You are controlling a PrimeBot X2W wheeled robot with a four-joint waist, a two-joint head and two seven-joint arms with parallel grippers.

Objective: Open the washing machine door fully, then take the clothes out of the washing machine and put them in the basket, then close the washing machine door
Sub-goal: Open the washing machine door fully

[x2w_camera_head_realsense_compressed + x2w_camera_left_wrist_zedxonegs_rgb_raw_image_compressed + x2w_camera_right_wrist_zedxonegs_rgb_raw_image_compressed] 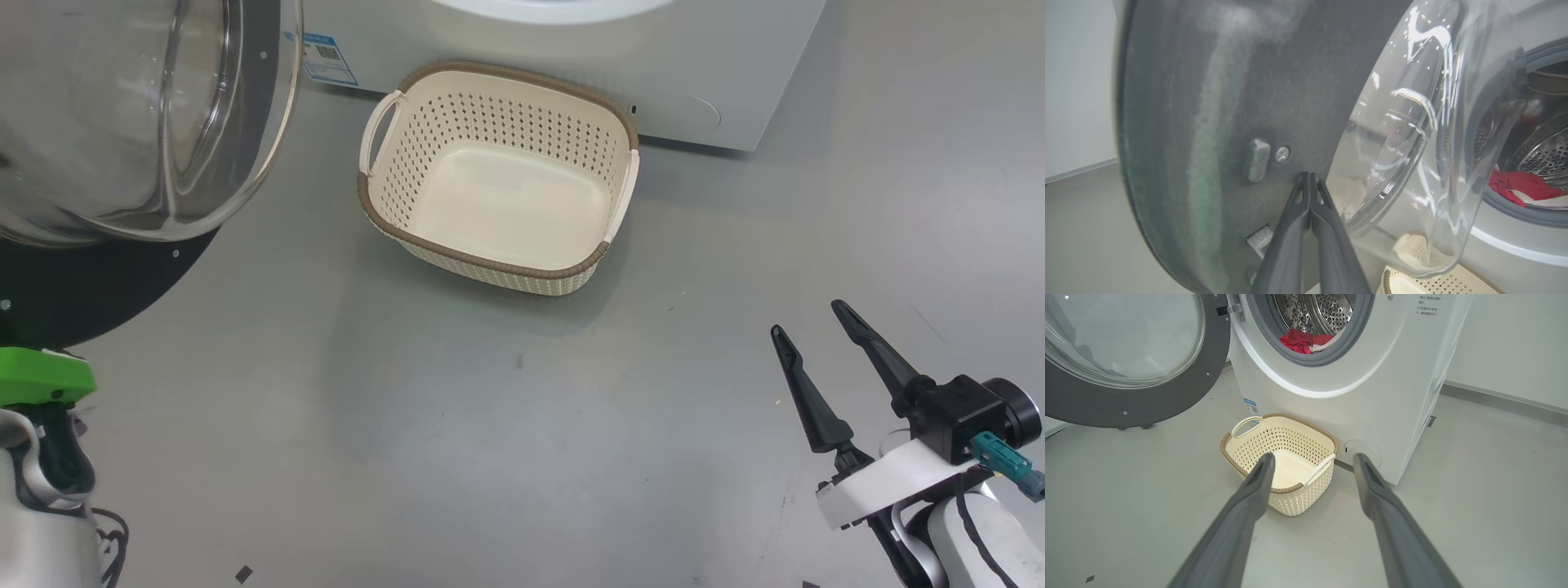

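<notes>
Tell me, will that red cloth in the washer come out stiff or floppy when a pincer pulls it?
Probably floppy: the red cloth lies crumpled in folds against the grey seal. It would likely sag and hang long if lifted by one edge. It looks light, but might drag on that seal.

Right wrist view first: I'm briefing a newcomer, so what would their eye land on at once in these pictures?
The washing machine door, a big black-rimmed glass bowl, stands open at the left of the white washing machine. Bright red clothes lie in its opening, and the empty cream basket sits on the floor just below. The left gripper, shut, points at the door's dark rim, and the right gripper is open.
</notes>
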